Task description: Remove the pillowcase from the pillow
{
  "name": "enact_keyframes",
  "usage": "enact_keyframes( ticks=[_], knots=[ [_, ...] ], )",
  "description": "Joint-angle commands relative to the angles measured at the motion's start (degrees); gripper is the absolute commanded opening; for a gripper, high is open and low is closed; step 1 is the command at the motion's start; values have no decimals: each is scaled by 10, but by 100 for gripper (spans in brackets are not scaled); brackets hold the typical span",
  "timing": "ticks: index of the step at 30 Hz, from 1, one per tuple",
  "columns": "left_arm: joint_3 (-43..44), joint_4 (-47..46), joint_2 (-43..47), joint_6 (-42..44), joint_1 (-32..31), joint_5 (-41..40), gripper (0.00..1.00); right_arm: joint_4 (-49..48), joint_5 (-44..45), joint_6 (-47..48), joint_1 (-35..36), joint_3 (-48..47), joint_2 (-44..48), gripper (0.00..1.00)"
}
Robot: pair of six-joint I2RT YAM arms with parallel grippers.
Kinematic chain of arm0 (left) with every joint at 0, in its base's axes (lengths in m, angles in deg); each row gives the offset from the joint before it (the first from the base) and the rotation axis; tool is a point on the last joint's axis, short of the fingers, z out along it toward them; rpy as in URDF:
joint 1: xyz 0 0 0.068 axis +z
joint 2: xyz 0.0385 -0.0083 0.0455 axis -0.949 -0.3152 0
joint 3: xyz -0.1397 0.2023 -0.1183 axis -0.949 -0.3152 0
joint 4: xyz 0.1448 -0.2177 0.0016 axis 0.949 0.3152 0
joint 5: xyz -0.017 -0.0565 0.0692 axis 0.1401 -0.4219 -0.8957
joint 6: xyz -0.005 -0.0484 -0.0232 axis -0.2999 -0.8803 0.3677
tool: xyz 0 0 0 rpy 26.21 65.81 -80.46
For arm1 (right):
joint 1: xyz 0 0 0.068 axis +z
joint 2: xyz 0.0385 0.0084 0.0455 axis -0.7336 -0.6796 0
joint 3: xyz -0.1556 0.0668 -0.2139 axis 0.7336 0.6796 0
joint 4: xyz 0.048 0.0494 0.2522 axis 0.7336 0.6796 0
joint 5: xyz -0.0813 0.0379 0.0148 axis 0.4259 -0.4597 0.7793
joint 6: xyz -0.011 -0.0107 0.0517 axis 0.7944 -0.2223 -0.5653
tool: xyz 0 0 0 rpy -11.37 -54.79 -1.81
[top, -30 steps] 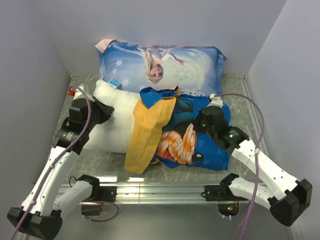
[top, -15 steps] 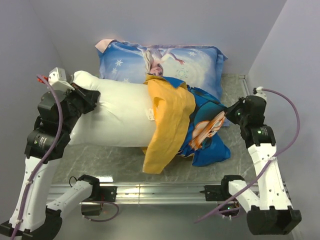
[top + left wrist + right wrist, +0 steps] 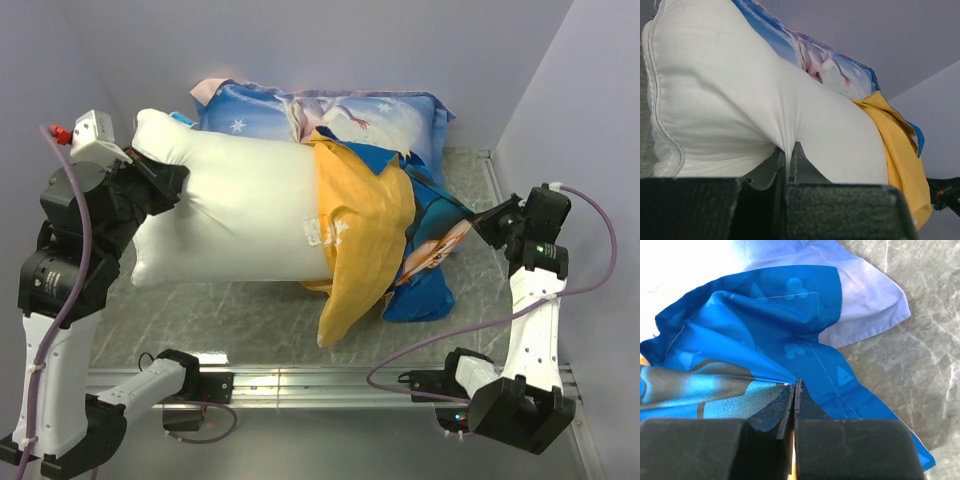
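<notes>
pillow [image 3: 240,215] lies left-right, pillowcase [image 3: 365,225] sheathing its right end.

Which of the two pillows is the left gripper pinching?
The plain white pillow, half out of the yellow pillowcase; the Elsa pillow lies behind, ungripped.

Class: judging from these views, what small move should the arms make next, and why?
Probably draw the left gripper leftward while the right gripper holds: one clamps the bare end of the pillow, the other the pillowcase, which covers only the pillow's right part.
</notes>
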Motion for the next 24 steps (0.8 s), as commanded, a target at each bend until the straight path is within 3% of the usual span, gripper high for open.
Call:
enact_keyframes(
  ticks=[1,6,9,14,18,20,21,24],
  knots=[
    [83,-115,33,50,22,-144,1,-46,143,8,-57,-25,-26,0],
    [13,-130,50,29,22,-101,1,-55,122,6,-59,-18,-6,0],
    [-139,-161,84,-12,22,-59,0,-51,124,26,-14,-17,28,0],
    [-305,-186,137,-31,22,-52,1,-35,258,58,196,2,76,0],
    [-426,-209,156,-42,22,-48,2,-51,297,51,311,61,100,0],
    [-458,-222,159,-47,22,-20,15,-61,314,55,348,85,92,0],
    [-481,-235,159,-46,22,-7,35,-61,328,57,374,90,76,0],
    [-486,-241,147,-18,22,52,69,-75,334,60,408,105,54,0]
  ],
)
